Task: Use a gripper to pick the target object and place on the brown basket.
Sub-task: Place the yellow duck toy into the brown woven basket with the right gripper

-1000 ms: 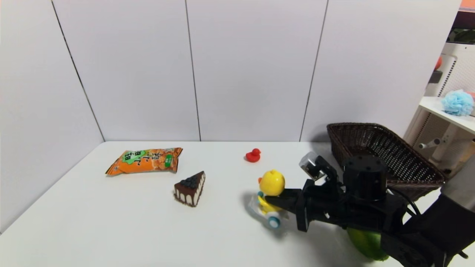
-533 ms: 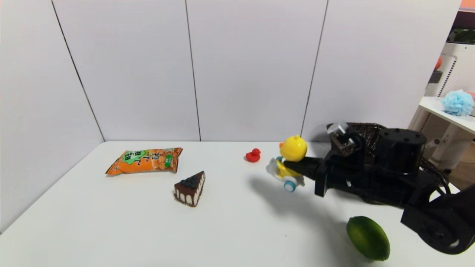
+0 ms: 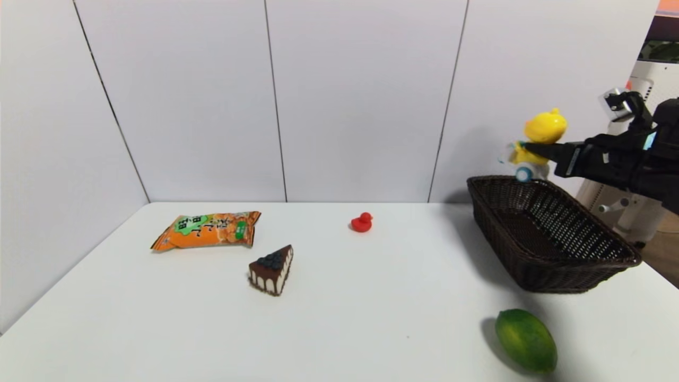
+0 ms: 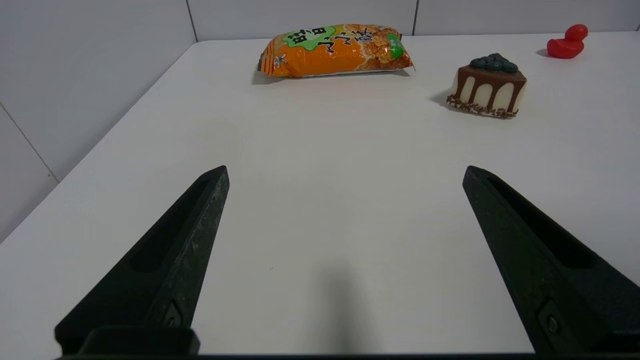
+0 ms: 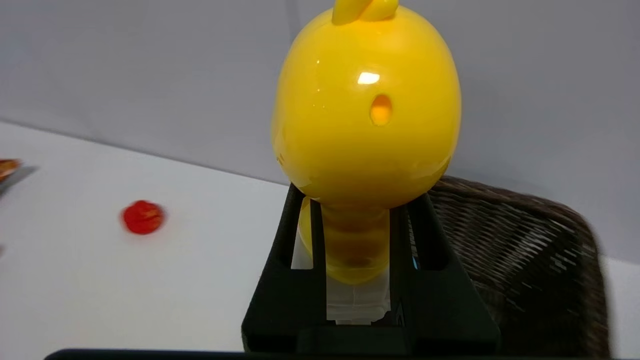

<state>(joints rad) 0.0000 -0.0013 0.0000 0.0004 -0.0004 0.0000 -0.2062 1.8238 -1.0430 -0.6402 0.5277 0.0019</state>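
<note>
My right gripper [image 3: 530,150] is shut on the yellow duck toy [image 3: 543,128] and holds it in the air above the far end of the brown basket [image 3: 583,262]. In the right wrist view the duck's round yellow head [image 5: 365,105] fills the middle, its neck clamped between my black fingers [image 5: 300,235], with the basket [image 5: 525,260] behind and below. My left gripper [image 4: 345,172] is open and empty, low over the white table; it does not show in the head view.
On the table lie an orange snack bag [image 3: 209,229], a chocolate cake slice [image 3: 272,270], a tiny red duck [image 3: 362,222] and a green lime [image 3: 526,339] near the front right. A white shelf with a blue puff [image 3: 655,147] stands right of the basket.
My right gripper has lifted the yellow duck off the table and carried it up and to the right, from mid-table to above the basket's far end. The lime is now uncovered.
</note>
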